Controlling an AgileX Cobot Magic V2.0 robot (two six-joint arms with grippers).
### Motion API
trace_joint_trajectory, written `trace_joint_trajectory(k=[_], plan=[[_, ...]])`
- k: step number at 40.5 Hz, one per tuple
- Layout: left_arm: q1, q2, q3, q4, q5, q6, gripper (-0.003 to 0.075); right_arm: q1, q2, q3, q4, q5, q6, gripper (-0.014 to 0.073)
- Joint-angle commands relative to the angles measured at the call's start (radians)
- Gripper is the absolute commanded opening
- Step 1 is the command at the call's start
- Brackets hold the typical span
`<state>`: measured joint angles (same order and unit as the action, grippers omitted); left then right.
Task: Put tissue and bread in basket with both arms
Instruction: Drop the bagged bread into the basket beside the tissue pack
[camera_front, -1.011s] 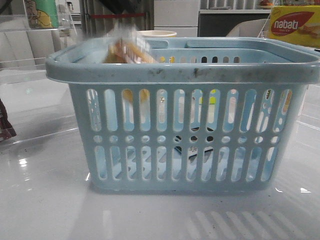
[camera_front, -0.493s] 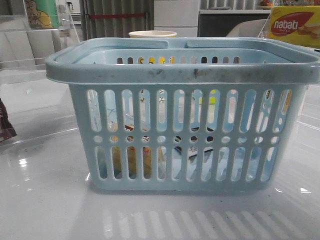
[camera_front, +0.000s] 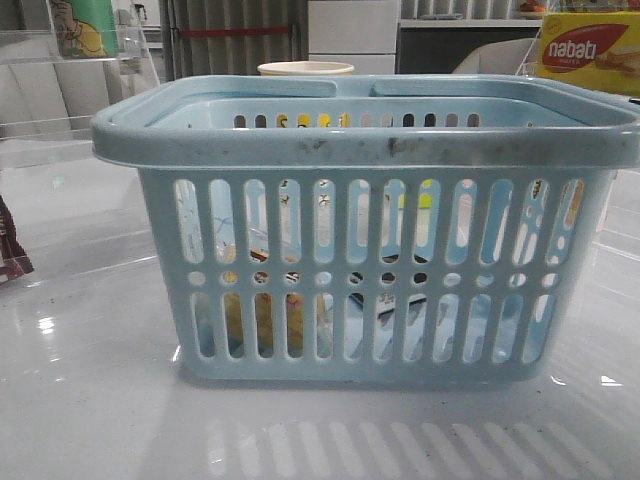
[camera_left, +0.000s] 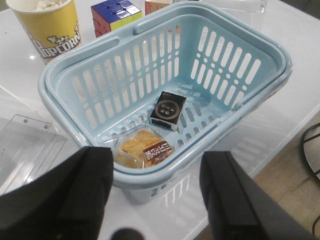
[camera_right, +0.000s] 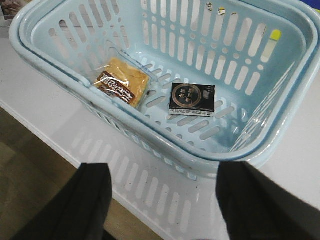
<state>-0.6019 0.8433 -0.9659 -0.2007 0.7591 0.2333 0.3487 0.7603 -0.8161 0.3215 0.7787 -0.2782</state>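
the basket (camera_front: 380, 150) stands on the white tabletop (camera_front: 100, 420), close to its near edge in the front view. inside it, on the floor, lie both the bread (camera_left: 144, 151) and the tissue (camera_left: 168, 110). the bread, golden in a clear wrapper with a brown label band, sits in a floor corner against the slotted wall; the tissue, a small dark pack with a round gold mark, lies flat just beside it, apart from it by a strip of bare floor. the right wrist view shows the same pair, bread (camera_right: 122, 82) and tissue (camera_right: 191, 99), side by side.

the left claw (camera_left: 155, 200) hangs above the basket's rim with its dark fingers (camera_left: 75, 195) spread wide and nothing between them. the right claw (camera_right: 162, 202) is likewise spread and empty, above the tabletop just outside the basket wall.

beyond the basket stand a yellow popcorn cup (camera_left: 47, 25) and a colour cube (camera_left: 116, 14); a nabati box (camera_front: 588, 50) shows toward the far right corner.
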Motion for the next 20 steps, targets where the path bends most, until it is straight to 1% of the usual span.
trace_joint_trajectory(k=[1,4,8,10,14,18,20], plan=[[-0.009,-0.074,0.023,-0.001,-0.054,0.003,0.0454,0.001,-0.004,-0.027,0.007,-0.055,-0.012,0.0551],[-0.009,-0.117,0.062,0.020,-0.052,0.003,0.0454,0.001,-0.004,-0.027,0.003,-0.050,-0.012,0.0551],[-0.009,-0.150,0.094,0.054,-0.050,-0.017,0.0454,0.001,-0.004,-0.027,-0.043,-0.050,-0.012,0.0551],[-0.009,-0.156,0.103,0.090,-0.050,-0.063,0.0454,0.001,-0.004,-0.027,-0.068,-0.052,-0.012,0.0551],[-0.009,-0.158,0.103,0.163,-0.037,-0.156,0.0454,0.001,-0.004,-0.027,-0.076,-0.056,-0.012,0.0551],[-0.009,-0.155,0.103,0.165,-0.037,-0.166,0.0454,0.001,-0.004,-0.027,-0.076,-0.057,-0.012,0.0550],[-0.009,-0.153,0.103,0.165,-0.037,-0.166,0.0454,0.001,-0.004,-0.027,-0.076,-0.057,-0.012,0.0534]])
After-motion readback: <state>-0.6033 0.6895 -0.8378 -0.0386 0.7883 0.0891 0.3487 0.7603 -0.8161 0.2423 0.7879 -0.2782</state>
